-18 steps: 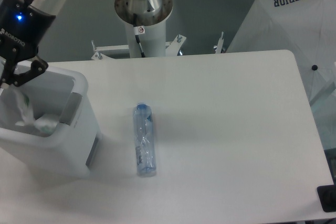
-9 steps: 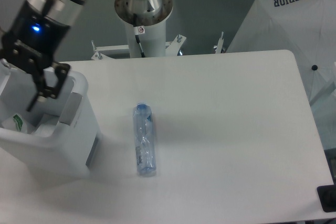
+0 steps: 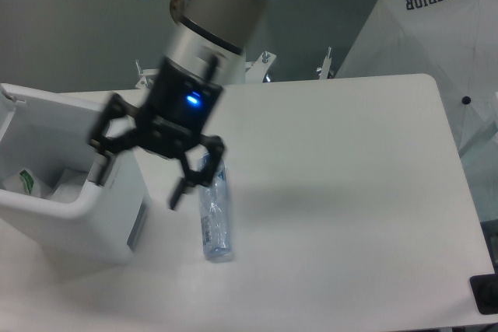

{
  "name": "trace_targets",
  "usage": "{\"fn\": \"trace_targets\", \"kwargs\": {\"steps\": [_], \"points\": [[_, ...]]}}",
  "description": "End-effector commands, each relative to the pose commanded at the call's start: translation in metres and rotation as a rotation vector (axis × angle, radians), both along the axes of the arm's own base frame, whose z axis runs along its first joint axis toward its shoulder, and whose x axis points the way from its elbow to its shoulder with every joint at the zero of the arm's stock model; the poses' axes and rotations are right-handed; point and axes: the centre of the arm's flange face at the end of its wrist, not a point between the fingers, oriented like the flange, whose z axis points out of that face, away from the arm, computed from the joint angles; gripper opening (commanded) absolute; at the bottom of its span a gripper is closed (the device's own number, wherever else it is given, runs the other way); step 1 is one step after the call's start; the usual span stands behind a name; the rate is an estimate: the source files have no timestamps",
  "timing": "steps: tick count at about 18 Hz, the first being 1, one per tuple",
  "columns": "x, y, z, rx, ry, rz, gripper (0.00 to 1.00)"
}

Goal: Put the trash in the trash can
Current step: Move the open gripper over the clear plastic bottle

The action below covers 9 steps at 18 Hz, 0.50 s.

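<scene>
Lab: pedestal-mounted arm (image 3: pixel 226 5), white table (image 3: pixel 350 169)

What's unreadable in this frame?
- Bin: left part cut off by the frame edge; near wall hides most of the inside, so only part of the wrapper shows.
- Bottle: top end, cap included, covered by the end effector; label too small to read.
- End effector: motion-blurred, open, nothing between its fingers.
</scene>
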Motion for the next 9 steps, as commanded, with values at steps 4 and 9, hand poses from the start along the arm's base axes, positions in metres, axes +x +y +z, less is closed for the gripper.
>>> {"fn": "trace_targets", "kwargs": {"steps": [4, 9], "points": [[-0.028, 0.001, -0.035, -0.052, -0.020, 0.034, 1.00], [-0.048, 0.004, -0.075, -0.177, 0.015, 0.089, 1.00]]}}
